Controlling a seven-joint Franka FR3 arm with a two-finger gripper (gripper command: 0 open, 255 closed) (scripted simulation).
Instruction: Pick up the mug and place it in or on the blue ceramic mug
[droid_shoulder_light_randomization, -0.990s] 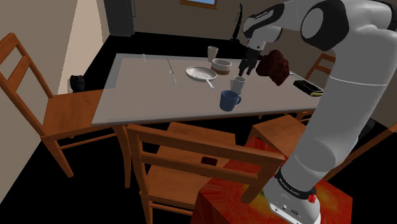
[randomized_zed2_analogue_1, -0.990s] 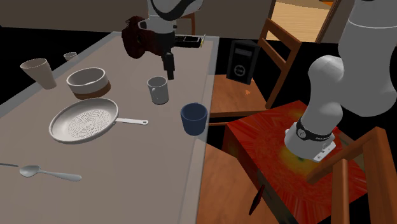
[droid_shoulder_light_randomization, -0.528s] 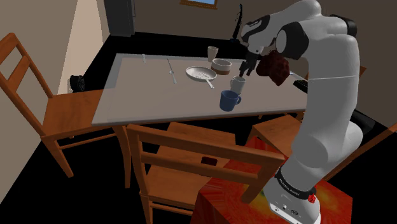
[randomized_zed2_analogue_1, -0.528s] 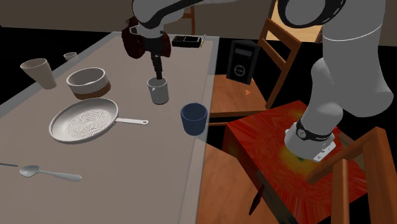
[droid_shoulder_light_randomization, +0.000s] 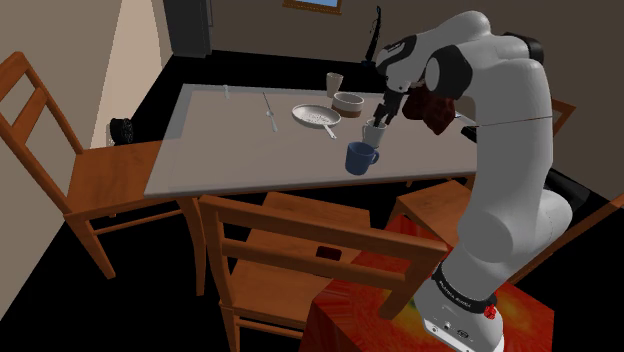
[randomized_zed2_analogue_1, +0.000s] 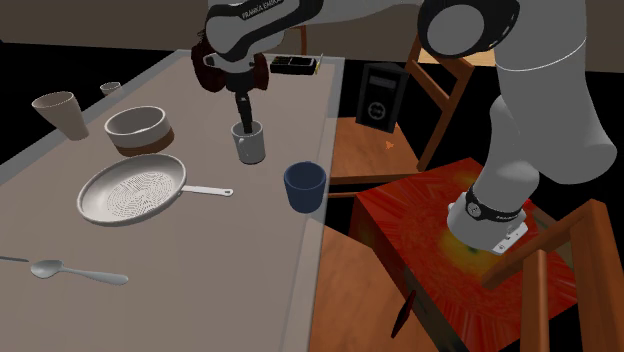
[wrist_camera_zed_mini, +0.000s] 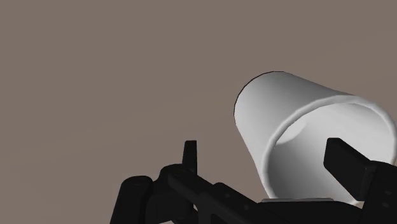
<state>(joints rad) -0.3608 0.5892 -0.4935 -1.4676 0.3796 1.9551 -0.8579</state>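
My black claw (randomized_zed2_analogue_1: 243, 122) hangs over a pale grey mug (randomized_zed2_analogue_1: 249, 143) that stands upright on the grey table (randomized_zed2_analogue_1: 150, 260). The fingers are released and apart, one over the mug's mouth and one outside its wall, gripping nothing. The dark blue mug (randomized_zed2_analogue_1: 305, 186) stands near it, toward the table's edge, and the two do not touch. To grasp well, I judge I should sink lower until both pads overlap the wall, pinch firmly, then lift straight up before swinging across.
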